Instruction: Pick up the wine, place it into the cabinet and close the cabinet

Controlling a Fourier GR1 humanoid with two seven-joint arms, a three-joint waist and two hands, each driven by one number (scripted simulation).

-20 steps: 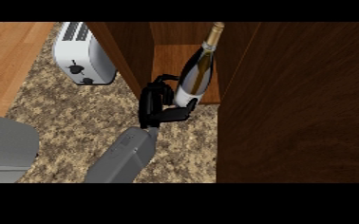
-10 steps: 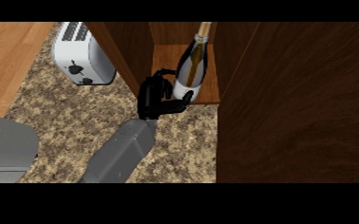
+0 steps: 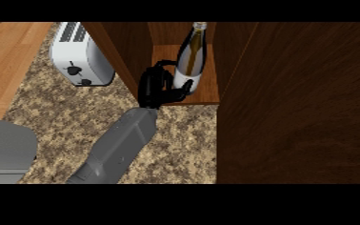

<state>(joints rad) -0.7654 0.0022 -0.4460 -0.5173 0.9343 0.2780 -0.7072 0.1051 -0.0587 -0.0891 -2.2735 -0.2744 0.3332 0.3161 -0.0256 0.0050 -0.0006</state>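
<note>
The wine bottle (image 3: 191, 52), dark glass with a pale lower part and a gold neck, stands upright on the floor of the open wooden cabinet (image 3: 207, 94). My left hand (image 3: 156, 86) is at the bottle's left side, low down. Its fingers and thumb curl round the bottle's base from behind and in front. The grey forearm runs down to the lower left. The cabinet's dark door (image 3: 288, 100) stands open and fills the right side of the view. My right hand does not show.
A white toaster (image 3: 81, 55) sits on the speckled counter (image 3: 63, 109) just left of the cabinet's side wall (image 3: 126, 52). A grey shape (image 3: 14, 148) lies at the lower left edge. A wooden surface (image 3: 17, 52) borders the counter at the far left.
The bottle has gone from tilted to upright and moved deeper onto the cabinet floor. My left hand has followed it forward, still wrapped round its base.
</note>
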